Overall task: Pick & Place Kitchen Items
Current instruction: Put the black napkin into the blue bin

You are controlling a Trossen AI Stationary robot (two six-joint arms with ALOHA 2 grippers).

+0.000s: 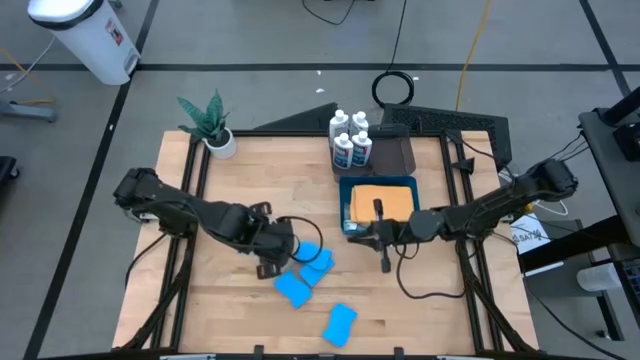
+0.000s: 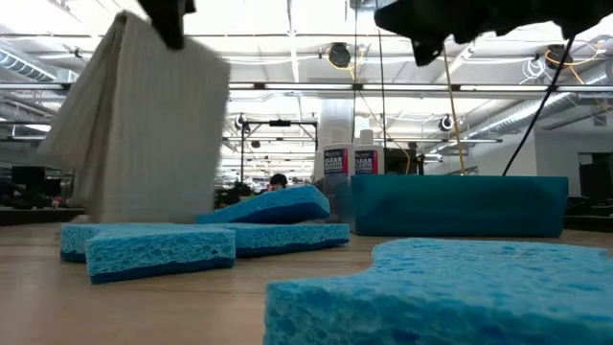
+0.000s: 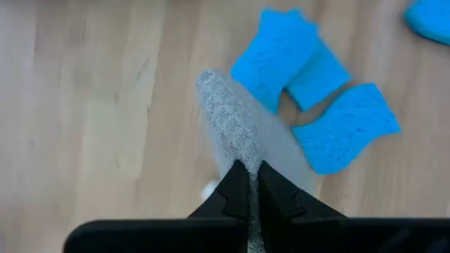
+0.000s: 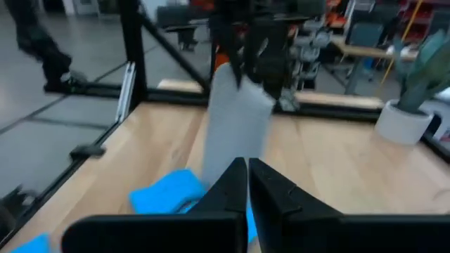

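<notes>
Grey cloth (image 3: 235, 133) | pinched in left claw (image 3: 248, 184) | hanging above sponges (image 3: 309, 98)

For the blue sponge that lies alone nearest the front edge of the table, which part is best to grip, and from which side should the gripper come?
The lone blue sponge lies flat and apart from the other sponges, with bare table around it. It is probably best gripped across its two long sides, coming straight down from above, fingers turned to match its slant. The left gripper already holds a grey cloth, so the right gripper seems the freer one.

Light wooden table (image 1: 240, 310) with blue sponges (image 1: 303, 275), white bottles (image 1: 350, 140), blue bin (image 1: 345, 190), potted plant (image 1: 212, 125).
</notes>
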